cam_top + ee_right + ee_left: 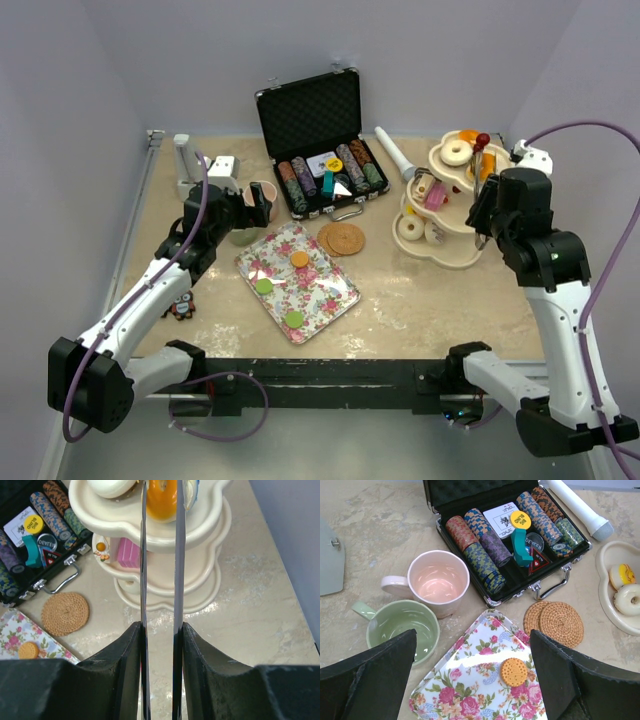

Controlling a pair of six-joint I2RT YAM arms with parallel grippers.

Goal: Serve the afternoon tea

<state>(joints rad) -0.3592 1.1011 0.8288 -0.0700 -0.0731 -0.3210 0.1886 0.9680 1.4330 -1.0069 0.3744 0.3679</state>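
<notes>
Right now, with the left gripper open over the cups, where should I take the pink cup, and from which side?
Probably from straight above: pinch the far rim of the pink cup, one finger inside, one outside. It stands upright, mouth open and empty. The green cup crowds its near side, the chip case its right, and its handle juts left.

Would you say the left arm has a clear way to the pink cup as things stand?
Probably yes: the left gripper hangs open close by the pink cup, with nothing between them; the green cup close beside it may hamper a grip.
</notes>
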